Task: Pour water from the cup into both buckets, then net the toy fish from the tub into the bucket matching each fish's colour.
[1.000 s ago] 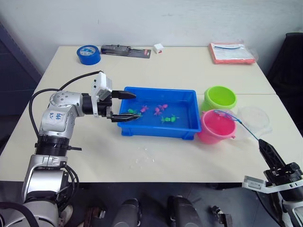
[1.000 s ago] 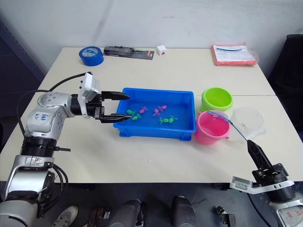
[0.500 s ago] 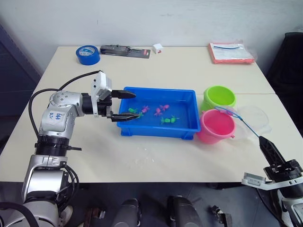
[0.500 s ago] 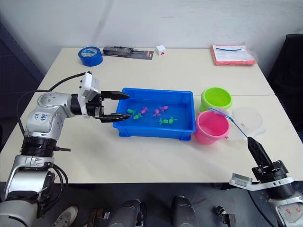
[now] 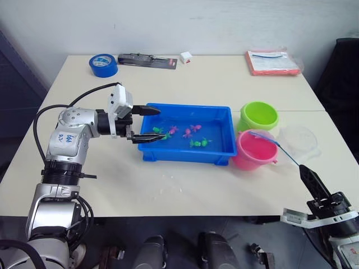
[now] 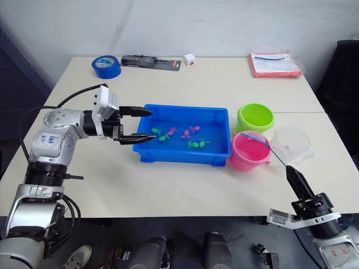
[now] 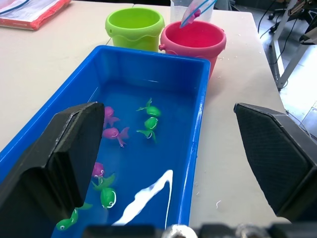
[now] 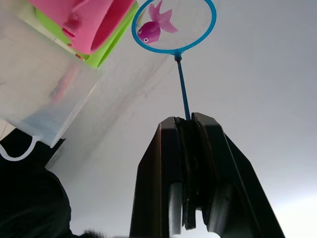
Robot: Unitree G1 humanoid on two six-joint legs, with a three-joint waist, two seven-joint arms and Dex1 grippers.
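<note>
The right gripper [image 6: 303, 188] sits off the near right edge of the table [image 5: 224, 84], at about 4 o'clock from the tub [image 5: 185, 154]. Its two black fingers [image 8: 163, 168] are pressed together on the thin handle of the net [image 8: 174, 22]. The net's light blue ring hangs over the pink bucket [image 5: 255, 150], and in the right wrist view one magenta fish [image 8: 154, 27] lies in the mesh.

The left gripper [image 5: 148, 123] is at the tub's 9 o'clock end, fingers spread wide apart w/ nothing between them; one finger is above the tub's far corner, the other over its near left corner. In the left wrist view one finger is over the water and the other over the bare table beside the tub.

The tub is near the table centre, w/ water and several toy fish [image 7: 148, 121] in it: green ones and pink ones, loosely grouped in the middle.

The pink bucket stands just beside the tub at 3 o'clock. The green bucket [image 5: 259, 116] is at 12 o'clock from the pink one, close to it. The cup [image 5: 300, 143] is at 3 o'clock from the pink bucket, touching or nearly so; cannot tell which.

Along the far edge of the table: a blue tape roll [image 5: 104, 64] at approx. 11 o'clock from the tub and a red folder [image 5: 275, 61] at 1 o'clock.
</note>
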